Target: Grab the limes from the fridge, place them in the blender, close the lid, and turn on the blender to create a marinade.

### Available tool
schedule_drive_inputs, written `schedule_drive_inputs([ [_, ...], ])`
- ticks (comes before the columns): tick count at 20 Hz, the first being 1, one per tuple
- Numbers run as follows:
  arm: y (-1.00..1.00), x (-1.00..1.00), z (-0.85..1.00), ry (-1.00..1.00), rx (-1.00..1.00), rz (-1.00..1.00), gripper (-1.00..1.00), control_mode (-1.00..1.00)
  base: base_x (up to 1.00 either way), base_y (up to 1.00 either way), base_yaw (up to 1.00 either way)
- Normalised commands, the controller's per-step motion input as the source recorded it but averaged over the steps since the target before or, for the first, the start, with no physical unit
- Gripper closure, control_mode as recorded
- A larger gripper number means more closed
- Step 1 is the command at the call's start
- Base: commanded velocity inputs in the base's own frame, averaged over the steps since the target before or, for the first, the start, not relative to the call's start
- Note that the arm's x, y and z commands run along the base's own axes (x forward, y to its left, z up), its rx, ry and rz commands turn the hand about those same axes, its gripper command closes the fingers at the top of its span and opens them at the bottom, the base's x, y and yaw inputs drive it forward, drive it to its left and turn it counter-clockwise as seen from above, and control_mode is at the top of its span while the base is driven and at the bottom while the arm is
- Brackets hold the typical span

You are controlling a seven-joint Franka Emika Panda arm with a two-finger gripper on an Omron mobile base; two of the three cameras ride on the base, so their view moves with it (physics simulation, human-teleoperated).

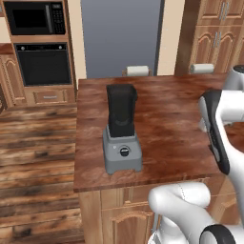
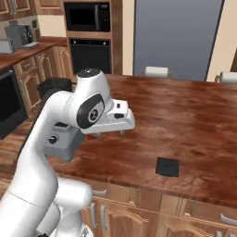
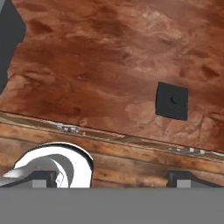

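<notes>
The blender (image 1: 122,136) stands on the wooden island, a dark squarish jar on a light-grey base with a black dial (image 1: 125,152); my arm partly covers the blender (image 2: 59,139) in the right base view. The jar's top is uncovered. The black square lid (image 2: 167,166) lies flat on the counter near the front edge, to the right of the blender. My gripper (image 2: 110,134) hangs open over the counter between the blender and the lid (image 3: 172,101), holding nothing. The grey fridge (image 1: 121,33) stands shut behind the island. The limes are out of view.
The island counter (image 1: 167,119) ends close in front of me, with drawers below. Two white stool backs show at its far edge. A microwave (image 1: 35,16) and a black wall oven (image 1: 44,64) stand at the left, wooden cabinets at the right.
</notes>
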Motion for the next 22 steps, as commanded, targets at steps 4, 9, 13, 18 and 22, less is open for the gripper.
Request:
schedule_drive_inputs([
  [4, -1.00, 0.42, -0.59, 0.19, -0.08, 0.00, -1.00, -1.00, 0.00, 0.00, 0.00],
  [9, -1.00, 0.44, -0.81, 0.18, -0.01, -0.01, -1.00, -1.00, 0.00, 0.00, 0.00],
  [13, -1.00, 0.71, -0.86, 0.21, 0.08, -0.01, -1.00, -1.00, 0.00, 0.00, 0.00],
  [18, -0.98, 0.57, -0.51, 0.16, 0.23, -0.14, -1.00, -1.00, 0.00, 0.00, 0.00],
  [22, -0.17, 0.00, -0.01, 0.00, 0.05, -0.02, -1.00, -1.00, 0.00, 0.00, 0.00],
])
